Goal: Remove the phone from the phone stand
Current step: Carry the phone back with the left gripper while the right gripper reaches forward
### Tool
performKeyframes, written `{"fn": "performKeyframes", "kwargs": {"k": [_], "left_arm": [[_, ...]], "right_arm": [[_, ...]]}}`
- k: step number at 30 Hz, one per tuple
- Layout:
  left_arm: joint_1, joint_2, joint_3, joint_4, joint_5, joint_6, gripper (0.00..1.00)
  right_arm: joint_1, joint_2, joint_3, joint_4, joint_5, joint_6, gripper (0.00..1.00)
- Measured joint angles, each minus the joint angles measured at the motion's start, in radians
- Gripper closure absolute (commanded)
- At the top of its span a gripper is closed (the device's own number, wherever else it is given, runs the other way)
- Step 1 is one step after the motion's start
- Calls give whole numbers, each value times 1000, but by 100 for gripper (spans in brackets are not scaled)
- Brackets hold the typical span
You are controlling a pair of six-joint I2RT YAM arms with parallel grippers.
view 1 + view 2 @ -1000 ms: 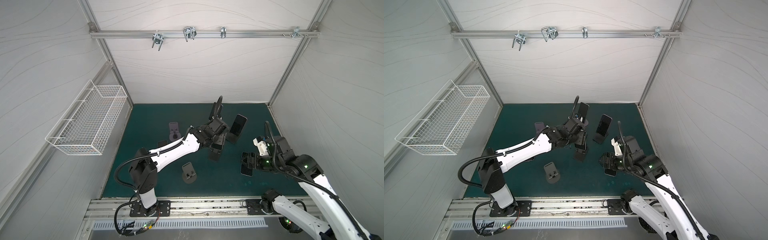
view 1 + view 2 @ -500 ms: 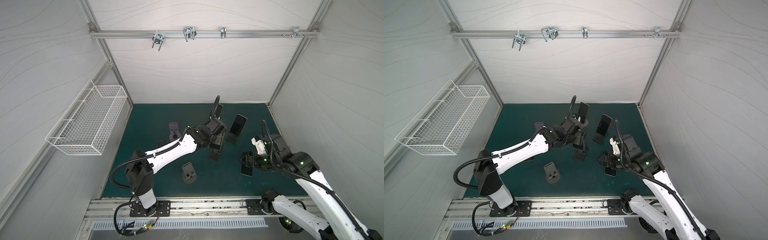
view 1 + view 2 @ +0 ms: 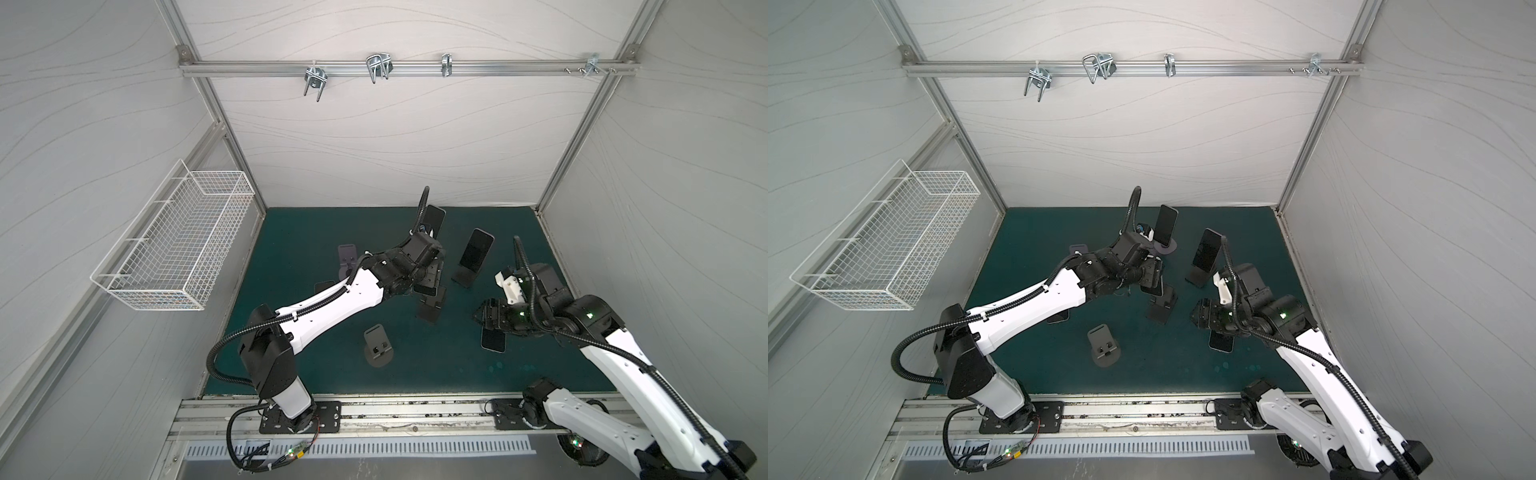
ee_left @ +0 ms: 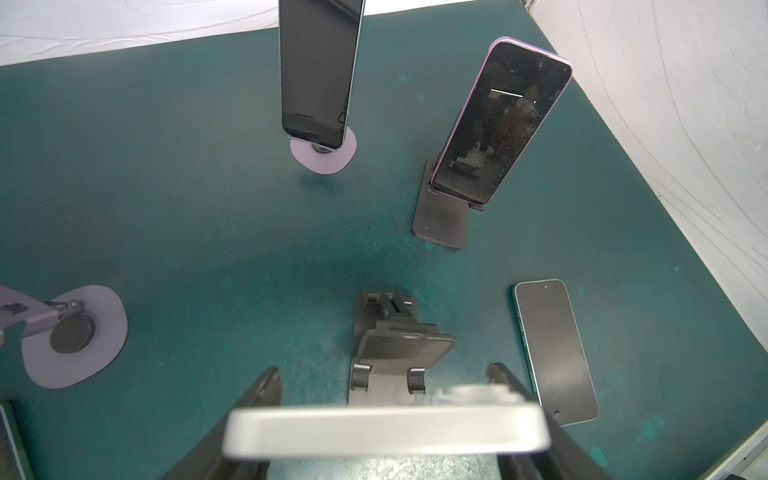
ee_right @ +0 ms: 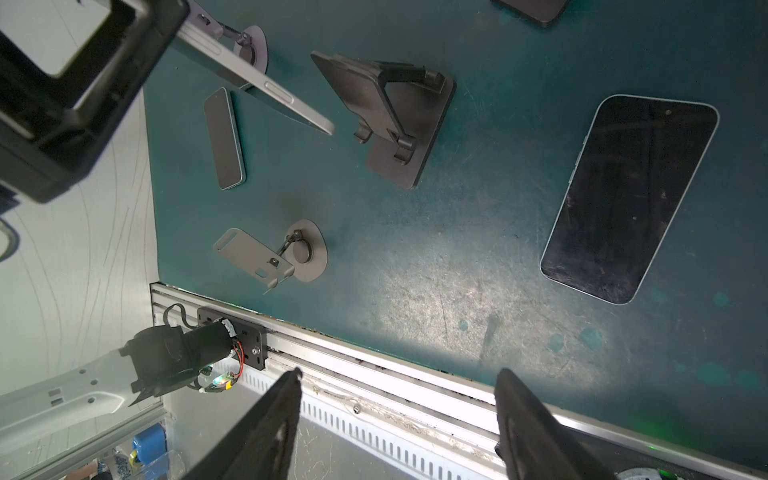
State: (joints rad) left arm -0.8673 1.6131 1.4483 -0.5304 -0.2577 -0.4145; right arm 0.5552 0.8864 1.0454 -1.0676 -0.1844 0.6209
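Observation:
My left gripper (image 3: 428,283) (image 4: 384,390) is shut on a silver-edged phone (image 4: 386,430) (image 5: 257,91), one finger on each long side. It holds the phone in the air just above an empty black folding phone stand (image 3: 432,309) (image 4: 395,349); phone and stand do not touch. My right gripper (image 3: 484,318) (image 5: 397,376) is open and empty above the mat's front edge. A dark phone (image 3: 493,340) (image 5: 629,197) lies flat on the mat beside it. In both top views the held phone is mostly hidden under the left wrist.
Behind, a phone (image 3: 476,255) leans on a black stand and another phone (image 3: 433,218) stands on a purple round-base stand. An empty grey stand (image 3: 377,345), a purple stand (image 3: 347,257) and a flat phone (image 5: 224,139) sit on the green mat (image 3: 316,232). A wire basket (image 3: 174,245) hangs on the left wall.
The left gripper has drifted slightly left with the phone in it. The right gripper has shifted a little left and its jaws have narrowed slightly.

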Motion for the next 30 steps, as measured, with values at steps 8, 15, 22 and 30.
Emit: {"fn": "performKeyframes", "kwargs": {"k": [8, 15, 22, 30], "left_arm": [[21, -62, -36, -3, 0, 1, 44], [45, -114, -74, -2, 2, 2, 44], [73, -162, -129, -3, 11, 3, 44], [116, -246, -183, -25, 20, 4, 45]], "right_arm": [[21, 42, 21, 18, 1, 1, 26], [71, 69, 61, 30, 29, 12, 26], [145, 122, 99, 45, 79, 22, 27], [263, 207, 163, 76, 159, 28, 27]]}}
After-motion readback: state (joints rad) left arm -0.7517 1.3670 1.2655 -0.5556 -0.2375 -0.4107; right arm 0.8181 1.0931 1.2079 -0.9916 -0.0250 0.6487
